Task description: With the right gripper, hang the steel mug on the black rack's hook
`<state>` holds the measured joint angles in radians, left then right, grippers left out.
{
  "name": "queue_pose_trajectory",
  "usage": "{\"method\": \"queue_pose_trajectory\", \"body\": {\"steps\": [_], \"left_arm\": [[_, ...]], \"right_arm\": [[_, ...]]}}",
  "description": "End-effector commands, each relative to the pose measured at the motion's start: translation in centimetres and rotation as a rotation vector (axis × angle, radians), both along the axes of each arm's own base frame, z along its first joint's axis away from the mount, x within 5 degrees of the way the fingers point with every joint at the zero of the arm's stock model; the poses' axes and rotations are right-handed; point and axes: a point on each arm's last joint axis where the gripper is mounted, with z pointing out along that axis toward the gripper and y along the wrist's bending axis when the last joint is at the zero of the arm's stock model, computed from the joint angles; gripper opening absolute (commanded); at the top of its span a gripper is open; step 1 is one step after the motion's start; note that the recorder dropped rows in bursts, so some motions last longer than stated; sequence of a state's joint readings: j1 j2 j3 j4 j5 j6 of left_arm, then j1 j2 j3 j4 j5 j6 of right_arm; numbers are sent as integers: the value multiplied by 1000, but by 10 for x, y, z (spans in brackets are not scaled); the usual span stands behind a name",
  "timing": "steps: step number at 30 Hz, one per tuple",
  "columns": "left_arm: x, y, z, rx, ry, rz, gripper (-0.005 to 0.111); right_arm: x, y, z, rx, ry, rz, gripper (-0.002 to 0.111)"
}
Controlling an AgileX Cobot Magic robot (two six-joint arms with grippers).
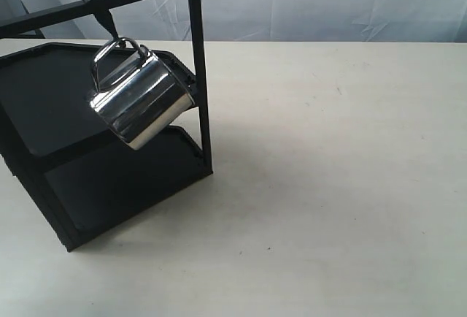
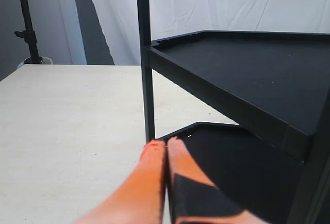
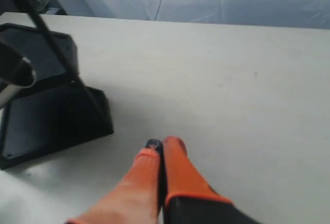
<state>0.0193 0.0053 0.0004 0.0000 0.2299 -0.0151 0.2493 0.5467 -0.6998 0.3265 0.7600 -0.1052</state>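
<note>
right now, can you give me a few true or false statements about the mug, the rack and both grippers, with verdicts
1. The steel mug hangs by its handle from the hook on the black rack. True.
2. The right gripper holds the mug. False: its fingers are closed on nothing, above the bare table.
3. The mug hangs tilted. True.
4. The left gripper is wide open. False: its fingers are pressed together.
5. The mug stands on the lower tray. False: it hangs in front of the trays.

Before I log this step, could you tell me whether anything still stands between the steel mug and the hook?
Nothing visible does: the steel mug already hangs tilted by its handle from the hook on the black rack. The right gripper is shut, apart from it.
</note>
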Motion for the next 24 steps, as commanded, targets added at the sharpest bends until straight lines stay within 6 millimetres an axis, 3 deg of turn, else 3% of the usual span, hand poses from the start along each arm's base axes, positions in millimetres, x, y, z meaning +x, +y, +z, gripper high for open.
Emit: {"method": "queue_pose_trajectory", "body": {"steps": [1,8,14,17,24], "left_arm": [[0,0,0,-2,-5,-1,2],[0,0,0,-2,-5,-1,2],[0,0,0,-2,-5,-1,2],[0,0,0,-2,-5,-1,2],[0,0,0,-2,-5,-1,2]], "right_arm": [[-24,2,0,71,28,54,0],[-48,-9,2,59,-129,22,0],[-40,-36,-15,5,-596,-356,0],[-30,-43,-40,-81,-627,-452,0],[-18,-44,-106,-137,-415,-450,0]]}}
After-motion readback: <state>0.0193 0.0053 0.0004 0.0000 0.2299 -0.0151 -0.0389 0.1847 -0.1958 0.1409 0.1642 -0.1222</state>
